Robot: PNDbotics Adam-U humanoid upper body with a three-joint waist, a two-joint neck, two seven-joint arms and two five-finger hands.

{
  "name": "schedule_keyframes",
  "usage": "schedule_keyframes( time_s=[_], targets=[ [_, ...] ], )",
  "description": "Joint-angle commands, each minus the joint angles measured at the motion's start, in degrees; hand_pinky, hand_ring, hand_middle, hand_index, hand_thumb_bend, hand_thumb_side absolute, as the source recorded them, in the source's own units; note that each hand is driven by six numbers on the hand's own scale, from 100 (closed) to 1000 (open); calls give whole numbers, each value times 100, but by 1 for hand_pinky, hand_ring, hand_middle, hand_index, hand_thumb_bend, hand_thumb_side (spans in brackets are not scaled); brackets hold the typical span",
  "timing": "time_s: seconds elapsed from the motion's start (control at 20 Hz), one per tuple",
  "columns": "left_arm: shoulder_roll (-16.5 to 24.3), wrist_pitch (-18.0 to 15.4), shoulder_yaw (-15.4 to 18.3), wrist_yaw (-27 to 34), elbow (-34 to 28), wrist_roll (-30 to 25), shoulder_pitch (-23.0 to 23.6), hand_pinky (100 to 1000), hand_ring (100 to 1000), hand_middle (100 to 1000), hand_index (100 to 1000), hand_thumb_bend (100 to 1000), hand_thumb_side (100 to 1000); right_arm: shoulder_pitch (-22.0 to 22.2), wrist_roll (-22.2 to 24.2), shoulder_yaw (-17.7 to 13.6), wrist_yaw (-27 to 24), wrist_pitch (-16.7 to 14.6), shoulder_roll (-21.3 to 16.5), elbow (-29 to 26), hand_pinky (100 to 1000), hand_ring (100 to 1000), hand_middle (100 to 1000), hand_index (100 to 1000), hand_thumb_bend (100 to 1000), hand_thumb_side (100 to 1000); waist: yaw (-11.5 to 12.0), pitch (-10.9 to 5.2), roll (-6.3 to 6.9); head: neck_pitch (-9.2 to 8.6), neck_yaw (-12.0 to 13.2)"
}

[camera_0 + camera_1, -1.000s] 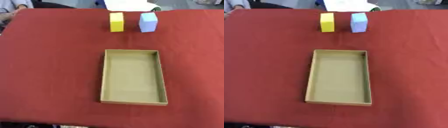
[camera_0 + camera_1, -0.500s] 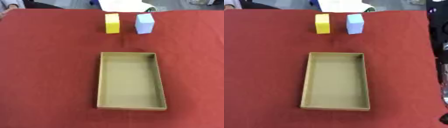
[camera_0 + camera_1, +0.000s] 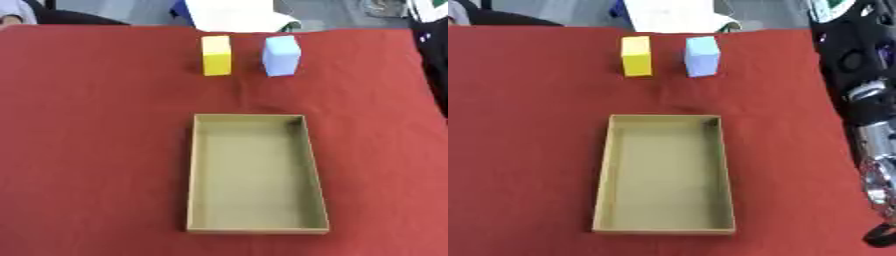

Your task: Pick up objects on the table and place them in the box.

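The box [image 3: 256, 174] lay empty; the yellow block [image 3: 216, 55] and the blue block [image 3: 282, 55] stood beyond it, unpicked. Only the right arm [image 3: 864, 95] showed; finger state and block positions relative to fingers could not be told.

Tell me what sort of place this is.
Probably a robot test or demo bench: a table under a red cloth holds only an empty, shallow tan cardboard box, a yellow block and a pale blue block, laid out deliberately.
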Motion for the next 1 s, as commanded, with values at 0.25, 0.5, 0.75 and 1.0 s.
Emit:
schedule_keyframes(
  time_s=[0.25,0.5,0.75,1.0],
  targets=[
    [127,-5,-13,0,-80,-19,-77,818,691,650,794,262,731,-326,-213,189,629,-607,170,906,831,883,838,917,100,1000,60,-112,8,9,-15],
    [114,-1,-13,12,-80,-26,-75,818,691,651,794,261,732,-406,-412,242,1046,-991,313,1468,834,886,844,924,100,1000,99,-113,-1,39,-28],
    [109,4,-11,18,-80,-25,-78,818,691,651,794,259,733,-404,-374,154,1470,-1196,370,1647,837,891,847,931,100,1000,109,-109,-10,52,-13],
    [104,11,-8,20,-80,-25,-66,818,691,652,794,257,735,-386,-188,-23,1906,-1335,377,1654,843,898,854,938,100,1000,98,-108,0,72,6]
  ],
)
